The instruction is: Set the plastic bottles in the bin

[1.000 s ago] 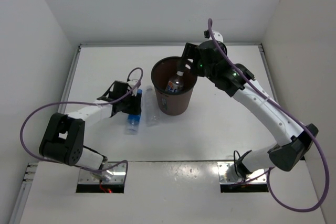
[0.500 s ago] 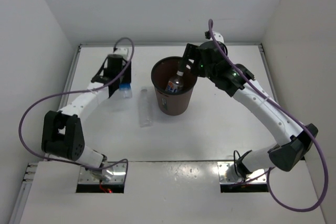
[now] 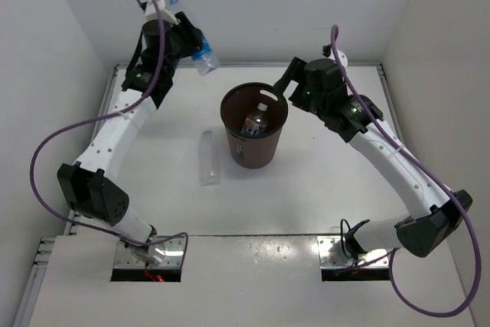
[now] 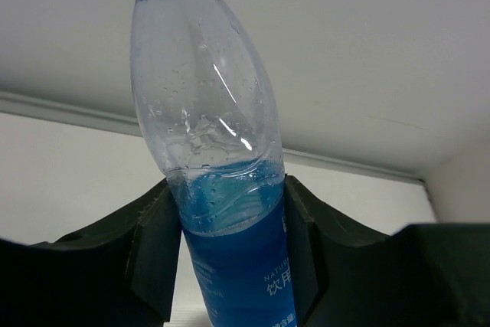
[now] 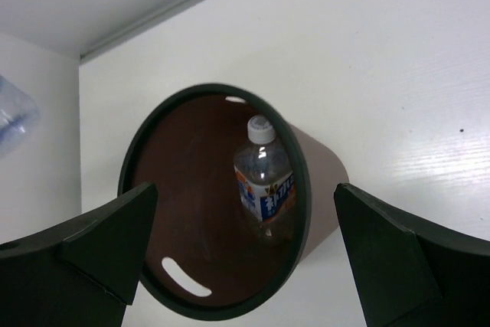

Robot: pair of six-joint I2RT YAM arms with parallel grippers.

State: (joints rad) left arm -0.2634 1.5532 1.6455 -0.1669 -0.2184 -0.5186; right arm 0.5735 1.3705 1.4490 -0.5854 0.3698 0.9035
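Observation:
My left gripper (image 3: pixel 186 38) is raised high at the back left, shut on the clear bottle with the blue cap and label (image 3: pixel 204 59). In the left wrist view the fingers (image 4: pixel 153 243) clamp its blue label (image 4: pixel 237 266). The dark brown bin (image 3: pixel 253 155) stands mid-table, right of and below that bottle. A bottle with a white cap and label (image 3: pixel 256 122) lies inside it, also in the right wrist view (image 5: pixel 264 178). The plain clear bottle (image 3: pixel 208 157) lies on the table left of the bin. My right gripper (image 3: pixel 280 86) is open and empty above the bin's far right rim (image 5: pixel 302 189). No orange bottle shows.
White walls close the table at the left, back and right. The table's back edge (image 3: pixel 245 64) runs just behind the bin. The purple cables (image 3: pixel 46 166) loop beside both arms.
My left gripper has lifted the blue-labelled bottle from the table at the left, high up toward the back. My right gripper has drawn back a little to the right of the bin.

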